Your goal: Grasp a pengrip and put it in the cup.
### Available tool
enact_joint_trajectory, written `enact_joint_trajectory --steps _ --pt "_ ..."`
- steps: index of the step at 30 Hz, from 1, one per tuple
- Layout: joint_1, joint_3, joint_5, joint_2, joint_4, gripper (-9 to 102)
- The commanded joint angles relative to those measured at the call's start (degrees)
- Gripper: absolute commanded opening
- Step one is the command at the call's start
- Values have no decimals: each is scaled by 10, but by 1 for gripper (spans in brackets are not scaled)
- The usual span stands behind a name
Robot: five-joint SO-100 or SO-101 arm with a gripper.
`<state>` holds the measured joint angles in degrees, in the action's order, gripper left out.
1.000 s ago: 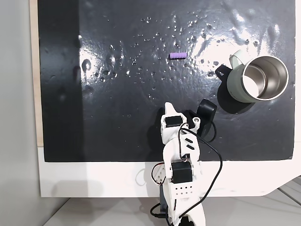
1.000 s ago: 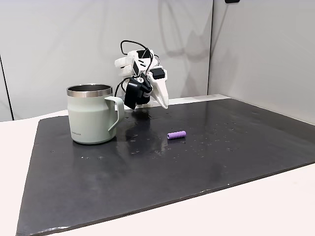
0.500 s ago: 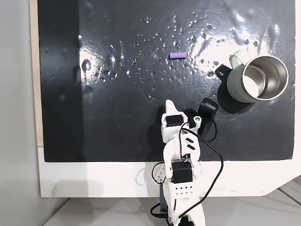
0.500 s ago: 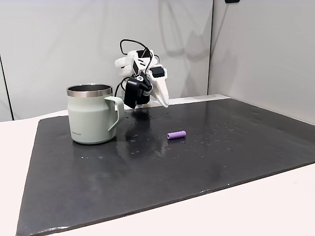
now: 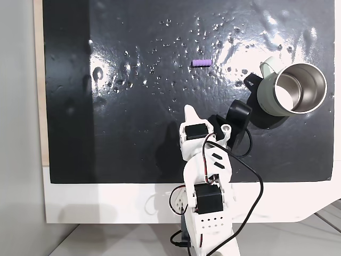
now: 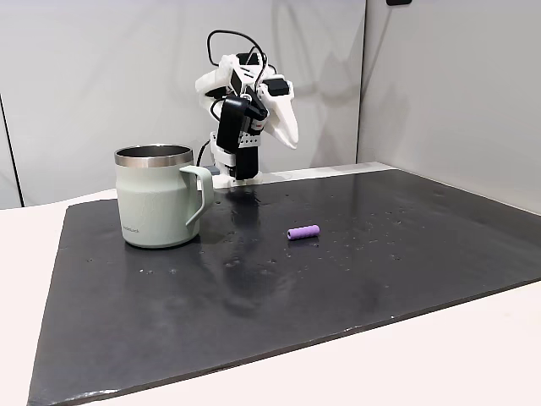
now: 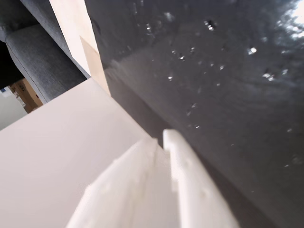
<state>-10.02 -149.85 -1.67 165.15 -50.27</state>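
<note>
Pengrip (image 5: pixel 201 63) lies on its side on the glossy black mat (image 5: pixel 122 138), in the upper middle of the top-down fixed view, and just right of centre in the side-on fixed view (image 6: pixel 303 232). The mug (image 5: pixel 292 89) stands upright at the right edge of the top-down view, well apart from the pengrip, its handle turned toward it; in the side-on view the mug (image 6: pixel 159 196) sits at centre left. The white gripper (image 5: pixel 188 110) hangs above the mat in the lower middle, raised high in the side-on view (image 6: pixel 293 138). Its two fingers press together with nothing between them in the wrist view (image 7: pixel 161 137).
</note>
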Motion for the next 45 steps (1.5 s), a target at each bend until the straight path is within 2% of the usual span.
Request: enact_joint_trajectory --steps 1,6,16,27,33,40,45 --pt "-4 121 -20 -76 -10 0" --pt "-1 257 -50 -202 -36 0" --pt "25 405 -22 -407 -47 0" --pt "36 604 -21 -648 -171 0" --pt "48 644 18 -719 -197 2" --pt "86 691 36 -790 -192 17" --pt "95 727 41 -837 -185 22"
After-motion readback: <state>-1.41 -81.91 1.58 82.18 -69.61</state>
